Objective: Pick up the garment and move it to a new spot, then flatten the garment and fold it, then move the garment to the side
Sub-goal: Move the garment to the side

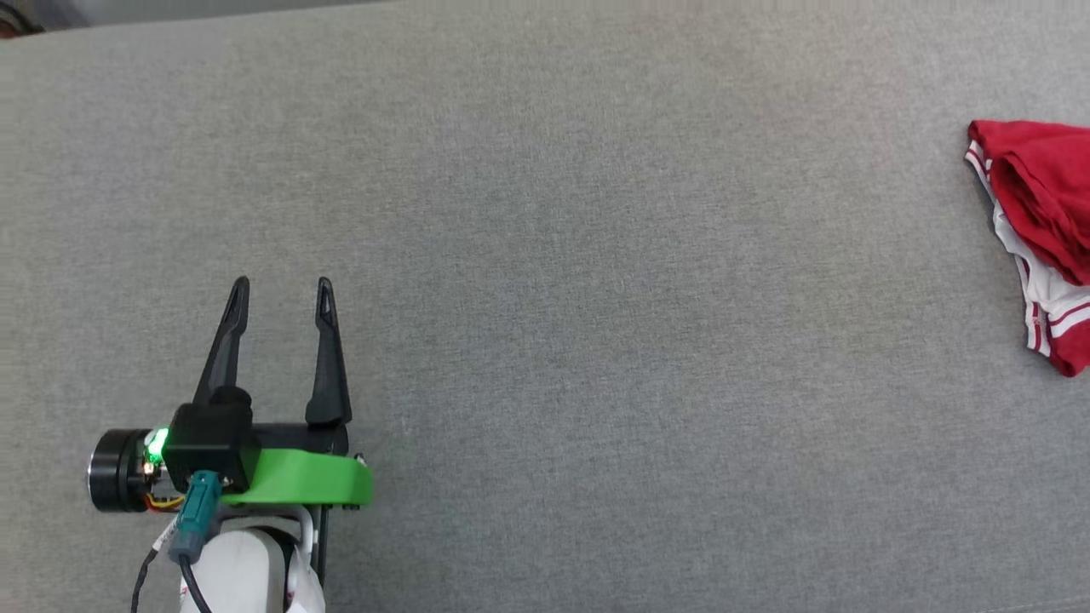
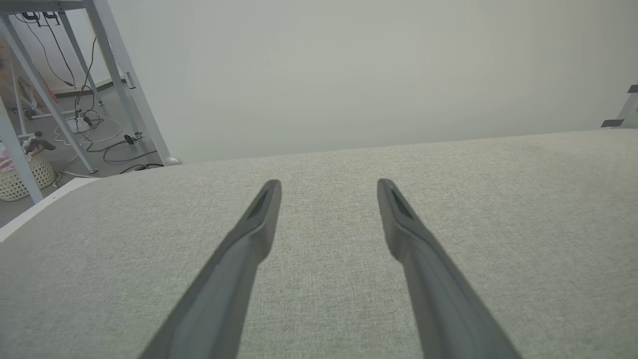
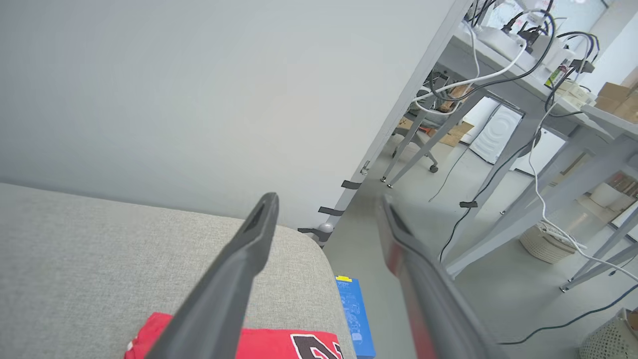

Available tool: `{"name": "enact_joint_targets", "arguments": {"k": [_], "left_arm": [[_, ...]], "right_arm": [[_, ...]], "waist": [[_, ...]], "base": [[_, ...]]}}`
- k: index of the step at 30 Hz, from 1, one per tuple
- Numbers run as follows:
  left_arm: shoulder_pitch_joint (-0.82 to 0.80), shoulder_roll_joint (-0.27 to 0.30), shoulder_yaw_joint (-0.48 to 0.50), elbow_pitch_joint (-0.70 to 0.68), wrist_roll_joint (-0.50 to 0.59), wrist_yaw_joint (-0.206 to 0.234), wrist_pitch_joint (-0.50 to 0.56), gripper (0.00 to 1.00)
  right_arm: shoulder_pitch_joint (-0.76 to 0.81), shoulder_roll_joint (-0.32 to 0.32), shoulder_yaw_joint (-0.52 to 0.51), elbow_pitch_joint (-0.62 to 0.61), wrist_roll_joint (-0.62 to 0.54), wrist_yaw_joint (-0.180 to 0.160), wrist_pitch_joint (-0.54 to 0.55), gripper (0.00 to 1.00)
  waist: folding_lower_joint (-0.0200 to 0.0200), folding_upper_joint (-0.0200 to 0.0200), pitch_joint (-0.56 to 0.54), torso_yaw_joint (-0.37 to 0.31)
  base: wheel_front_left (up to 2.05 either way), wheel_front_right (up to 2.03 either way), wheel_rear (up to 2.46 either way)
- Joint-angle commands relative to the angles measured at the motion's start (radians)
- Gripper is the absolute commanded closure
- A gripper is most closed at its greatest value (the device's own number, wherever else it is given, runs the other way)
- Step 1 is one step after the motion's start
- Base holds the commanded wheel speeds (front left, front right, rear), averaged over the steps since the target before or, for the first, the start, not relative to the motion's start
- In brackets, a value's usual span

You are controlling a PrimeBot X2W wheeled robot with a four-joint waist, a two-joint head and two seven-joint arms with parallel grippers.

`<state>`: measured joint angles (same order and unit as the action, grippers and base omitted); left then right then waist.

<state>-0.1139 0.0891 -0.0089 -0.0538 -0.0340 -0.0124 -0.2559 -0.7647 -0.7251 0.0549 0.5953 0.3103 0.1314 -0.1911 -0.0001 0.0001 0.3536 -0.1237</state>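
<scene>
The shirt [image 1: 1043,196] lies folded at the right edge of the grey table [image 1: 545,213], apparently set aside, so the right gripper [image 3: 328,199] hangs spread and empty over that edge, and the left gripper [image 1: 283,285] is spread toward the table's left.

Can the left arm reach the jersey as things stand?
Probably not without a long stretch. Nothing blocks the way, but the left gripper hangs open at the left of the grey padded surface, while the red jersey lies at its far right edge. The open right gripper, close by it, looks better placed.
</scene>
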Motion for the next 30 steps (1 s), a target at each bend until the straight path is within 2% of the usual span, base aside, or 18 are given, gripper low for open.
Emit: {"name": "enact_joint_targets", "arguments": {"k": [1,8,16,22,27,30], "left_arm": [[0.016,-0.006,0.000,0.007,-0.003,0.005,-0.006,0.00],[0.056,-0.015,-0.002,0.027,-0.007,0.008,-0.006,0.00],[0.085,-0.021,0.001,0.054,-0.012,0.007,-0.006,0.00],[0.102,-0.027,0.007,0.066,-0.031,0.001,-0.006,0.00],[0.112,-0.031,0.003,0.074,-0.045,-0.010,-0.006,0.00],[0.118,-0.033,0.002,0.077,-0.052,-0.017,-0.006,0.00]], "right_arm": [[0.034,0.034,-0.024,-0.032,-0.027,-0.001,-0.025,0.00],[0.196,0.224,-0.154,-0.286,-0.138,-0.001,-0.066,0.00],[0.369,0.413,-0.185,-0.513,-0.196,-0.001,-0.070,0.00],[0.501,0.549,-0.171,-0.578,-0.210,-0.001,-0.070,0.00],[0.599,0.613,-0.146,-0.569,-0.199,-0.001,-0.071,0.00],[0.650,0.631,-0.124,-0.556,-0.197,-0.001,-0.071,0.00]], "waist": [[0.0001,-0.0001,-0.080,0.045],[0.0001,-0.0001,-0.146,0.095],[0.0001,-0.0001,-0.205,0.152],[0.0001,-0.0001,-0.238,0.185],[0.0001,-0.0001,-0.259,0.201],[0.0001,-0.0001,-0.268,0.201]], "base": [[0.00,0.00,0.00],[0.00,0.00,0.00],[0.00,0.00,0.00],[0.00,0.00,0.00],[0.00,0.00,0.00],[0.00,0.00,0.00]]}}
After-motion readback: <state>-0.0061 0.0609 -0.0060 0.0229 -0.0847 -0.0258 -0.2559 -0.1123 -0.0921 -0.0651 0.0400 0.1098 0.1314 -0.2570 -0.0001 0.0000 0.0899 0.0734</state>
